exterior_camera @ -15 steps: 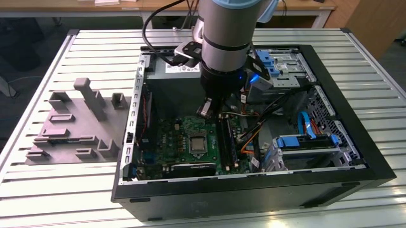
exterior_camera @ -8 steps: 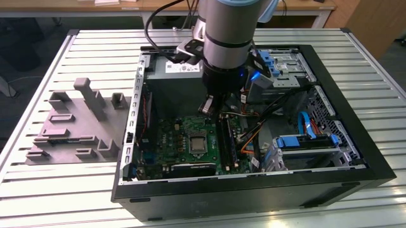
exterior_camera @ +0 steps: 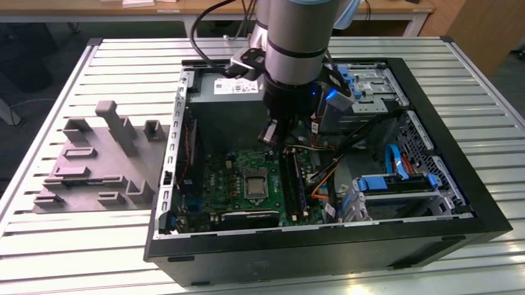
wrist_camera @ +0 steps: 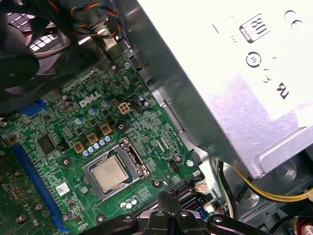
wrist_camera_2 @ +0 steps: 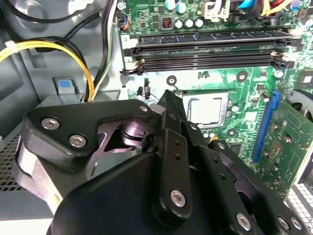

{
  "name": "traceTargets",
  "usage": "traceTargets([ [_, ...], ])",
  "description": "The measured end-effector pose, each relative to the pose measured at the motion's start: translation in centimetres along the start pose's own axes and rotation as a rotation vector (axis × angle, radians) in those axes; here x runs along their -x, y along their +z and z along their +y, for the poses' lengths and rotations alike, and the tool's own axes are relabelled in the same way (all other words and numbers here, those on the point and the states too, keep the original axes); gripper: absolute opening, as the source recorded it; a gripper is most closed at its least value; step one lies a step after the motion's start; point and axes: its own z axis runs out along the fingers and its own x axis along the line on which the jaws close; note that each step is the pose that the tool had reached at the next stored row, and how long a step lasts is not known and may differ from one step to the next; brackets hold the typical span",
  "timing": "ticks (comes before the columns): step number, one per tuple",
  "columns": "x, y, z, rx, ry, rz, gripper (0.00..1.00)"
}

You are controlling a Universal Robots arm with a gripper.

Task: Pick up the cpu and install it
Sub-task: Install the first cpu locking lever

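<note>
The cpu (wrist_camera: 110, 174), a small square chip with a silvery top, lies flat in the metal-framed socket (wrist_camera: 128, 149) on the green motherboard. It also shows in the second wrist view, cpu (wrist_camera_2: 205, 108), just past my fingertips. My gripper (wrist_camera: 168, 197) hangs above the board a short way from the socket, its black fingers (wrist_camera_2: 168, 105) pressed together with nothing between them. In the exterior view the gripper (exterior_camera: 271, 136) is inside the open computer case (exterior_camera: 459, 184), above and behind the socket (exterior_camera: 255, 184).
The big grey power supply (wrist_camera: 234, 73) stands close beside the gripper. Black memory slots (wrist_camera_2: 210, 49), yellow and black cables (wrist_camera_2: 73, 54), a fan (wrist_camera: 24, 49) and a drive cage with blue cables (exterior_camera: 398, 178) crowd the case. A grey fixture tray (exterior_camera: 98, 166) lies at the exterior view's left.
</note>
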Motion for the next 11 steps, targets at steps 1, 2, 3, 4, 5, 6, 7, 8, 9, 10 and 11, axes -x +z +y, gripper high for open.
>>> traceTargets([
  [1,0.08,0.00,0.02,0.0000,0.000,0.0000,0.11],
  [2,0.17,0.00,0.03,0.0000,0.000,0.0000,0.11],
  [3,0.25,0.00,0.05,0.0000,0.000,-0.0001,0.11],
  [4,0.33,0.00,0.08,0.0001,0.000,0.0000,0.11],
  [5,0.41,0.00,0.11,0.0001,0.000,0.0000,0.11],
  [6,0.47,0.01,0.15,0.0001,0.000,0.0000,0.11],
  [7,0.53,0.02,0.19,0.0001,0.000,0.0000,0.11],
  [8,0.59,0.03,0.23,0.0000,0.000,0.0000,0.11],
  [9,0.65,0.05,0.27,0.0000,0.000,0.0000,0.11],
  [10,0.73,0.07,0.32,0.0001,0.000,0.0000,0.11],
  [11,0.81,0.09,0.37,0.0000,0.000,0.0001,0.11],
])
